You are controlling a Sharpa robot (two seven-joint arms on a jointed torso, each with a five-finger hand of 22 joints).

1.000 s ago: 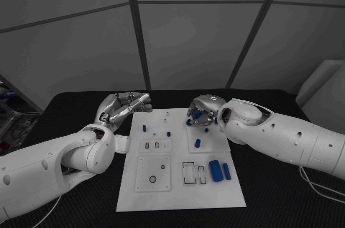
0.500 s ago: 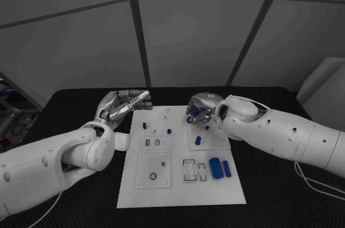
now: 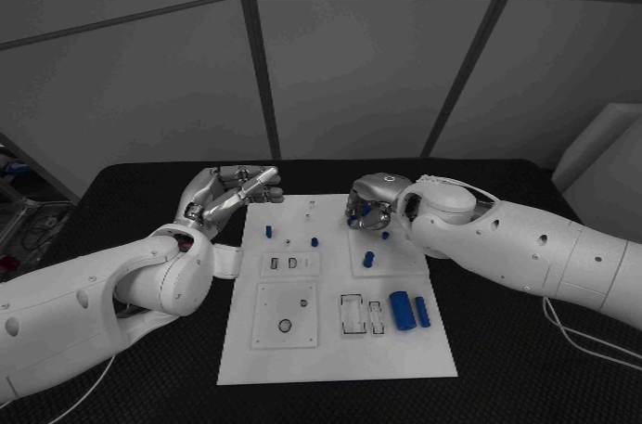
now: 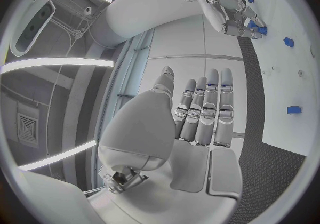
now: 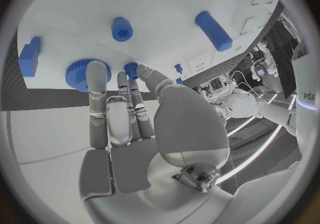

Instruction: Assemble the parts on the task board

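- The white task board [image 3: 335, 350] lies flat in the middle of the black tabletop [image 3: 535, 368].
- The left robot hand [image 3: 238, 190] is up in the air, just past the board's far left corner. Its fingers [image 4: 212, 108] are straight and side by side, and it holds nothing.
- The right robot hand [image 3: 371, 204] is over the far right part of the board, with its fingers pointing down at the board.
- In the right wrist view, its fingertips [image 5: 98, 70] are at a blue toothed wheel [image 5: 79, 73] and a small blue peg [image 5: 130, 68]. I cannot tell if it is pinching one of them or only touching.
- A short blue peg [image 5: 121, 29] stands up on the board close by.
- A blue block [image 5: 29, 56] sits near the edge of the board.
- Two blue rods [image 3: 409, 313] lie next to each other on the near right part of the board.
- Small blue pegs [image 3: 269, 231] stand in the far left part of the board.
- A clear plate with a dark ring [image 3: 285, 328] is on the near left part of the board.
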